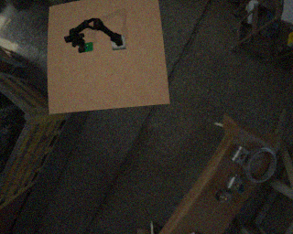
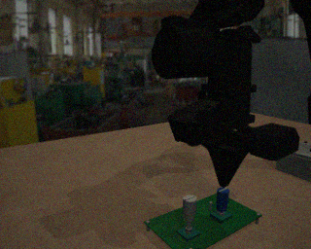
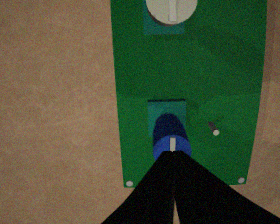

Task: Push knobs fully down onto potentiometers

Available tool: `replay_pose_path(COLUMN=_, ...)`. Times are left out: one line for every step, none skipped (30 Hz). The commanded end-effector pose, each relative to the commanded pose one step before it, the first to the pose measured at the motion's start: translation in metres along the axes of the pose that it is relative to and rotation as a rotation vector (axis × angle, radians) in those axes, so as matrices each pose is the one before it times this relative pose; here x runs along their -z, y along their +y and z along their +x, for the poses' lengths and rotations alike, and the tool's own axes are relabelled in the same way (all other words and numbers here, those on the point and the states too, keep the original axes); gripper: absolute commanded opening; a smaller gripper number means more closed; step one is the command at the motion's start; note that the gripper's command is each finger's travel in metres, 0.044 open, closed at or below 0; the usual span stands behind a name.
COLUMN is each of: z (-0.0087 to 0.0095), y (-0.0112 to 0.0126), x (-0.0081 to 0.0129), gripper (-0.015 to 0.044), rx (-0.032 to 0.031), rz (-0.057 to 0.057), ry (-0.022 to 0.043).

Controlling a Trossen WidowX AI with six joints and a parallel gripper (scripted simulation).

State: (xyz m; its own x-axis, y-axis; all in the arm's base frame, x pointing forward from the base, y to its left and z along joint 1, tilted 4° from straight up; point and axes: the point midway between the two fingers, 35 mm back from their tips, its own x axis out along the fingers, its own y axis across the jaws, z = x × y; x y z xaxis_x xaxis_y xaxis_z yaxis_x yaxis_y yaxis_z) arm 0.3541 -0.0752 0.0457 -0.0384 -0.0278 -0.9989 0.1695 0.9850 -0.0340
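A green circuit board (image 2: 232, 218) (image 3: 194, 66) (image 1: 89, 47) stands on short legs on the tan table. A blue knob (image 2: 223, 199) (image 3: 170, 140) stands raised on its potentiometer at the board's far side. A white knob (image 2: 189, 212) stands raised on the other potentiometer. My gripper (image 2: 224, 183) (image 3: 171, 160) is shut with nothing between its fingers. Its closed tip hangs straight over the blue knob, just above its top. In the wrist view the fingertips cover the knob's near edge.
The arm's grey base (image 2: 300, 164) (image 1: 119, 42) sits on the table to the right of the board. The tan table top (image 1: 109, 79) ends in edges on all sides, with dark workshop floor and benches around it.
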Motion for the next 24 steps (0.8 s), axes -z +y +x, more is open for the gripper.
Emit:
replay_pose_path(z=0.00325, y=-0.00058, x=0.00044, gripper=0.0, rx=0.00314, rz=0.003, ry=0.00374)
replay_pose_path(z=-0.00018, y=0.0, x=0.0, gripper=0.0, rx=0.0, rz=0.0, ry=0.0)
replay_pose_path(z=-0.00034, y=0.0, x=0.0, gripper=0.0, rx=0.0, rz=0.0, ry=0.0)
replay_pose_path(z=-0.00047, y=0.0, x=0.0, gripper=0.0, rx=0.0, rz=0.0, ry=0.0)
replay_pose_path(z=-0.00035, y=0.0, x=0.0, gripper=0.0, rx=0.0, rz=0.0, ry=0.0)
replay_pose_path(z=0.00014, y=0.0, x=0.0, gripper=0.0, rx=0.0, rz=0.0, ry=0.0)
replay_pose_path(z=0.00017, y=0.0, x=0.0, gripper=0.0, rx=0.0, rz=0.0, ry=0.0)
replay_pose_path(z=0.00023, y=0.0, x=0.0, gripper=0.0, rx=0.0, rz=0.0, ry=0.0)
replay_pose_path(z=0.00026, y=0.0, x=0.0, gripper=0.0, rx=0.0, rz=0.0, ry=0.0)
replay_pose_path(z=0.00027, y=0.0, x=0.0, gripper=0.0, rx=0.0, rz=0.0, ry=0.0)
replay_pose_path(z=0.00027, y=0.0, x=0.0, gripper=0.0, rx=0.0, rz=0.0, ry=0.0)
replay_pose_path(z=0.00027, y=0.0, x=0.0, gripper=0.0, rx=0.0, rz=0.0, ry=0.0)
replay_pose_path(z=0.00027, y=0.0, x=0.0, gripper=0.0, rx=0.0, rz=0.0, ry=0.0)
replay_pose_path(z=0.00027, y=0.0, x=0.0, gripper=0.0, rx=0.0, rz=0.0, ry=0.0)
replay_pose_path(z=0.00027, y=0.0, x=0.0, gripper=0.0, rx=0.0, rz=0.0, ry=0.0)
replay_pose_path(z=0.00027, y=0.0, x=0.0, gripper=0.0, rx=0.0, rz=0.0, ry=0.0)
replay_pose_path(z=0.00027, y=0.0, x=0.0, gripper=0.0, rx=0.0, rz=0.0, ry=0.0)
replay_pose_path(z=0.00027, y=0.0, x=0.0, gripper=0.0, rx=0.0, rz=0.0, ry=0.0)
replay_pose_path(z=0.00027, y=0.0, x=0.0, gripper=0.0, rx=0.0, rz=0.0, ry=0.0)
replay_pose_path(z=0.00027, y=0.0, x=0.0, gripper=0.0, rx=0.0, rz=0.0, ry=0.0)
replay_pose_path(z=0.00027, y=0.0, x=0.0, gripper=0.0, rx=0.0, rz=0.0, ry=0.0)
replay_pose_path(z=0.00027, y=0.0, x=0.0, gripper=0.0, rx=0.0, rz=0.0, ry=0.0)
replay_pose_path(z=0.00027, y=0.0, x=0.0, gripper=0.0, rx=0.0, rz=0.0, ry=0.0)
replay_pose_path(z=0.00027, y=0.0, x=0.0, gripper=0.0, rx=0.0, rz=0.0, ry=0.0)
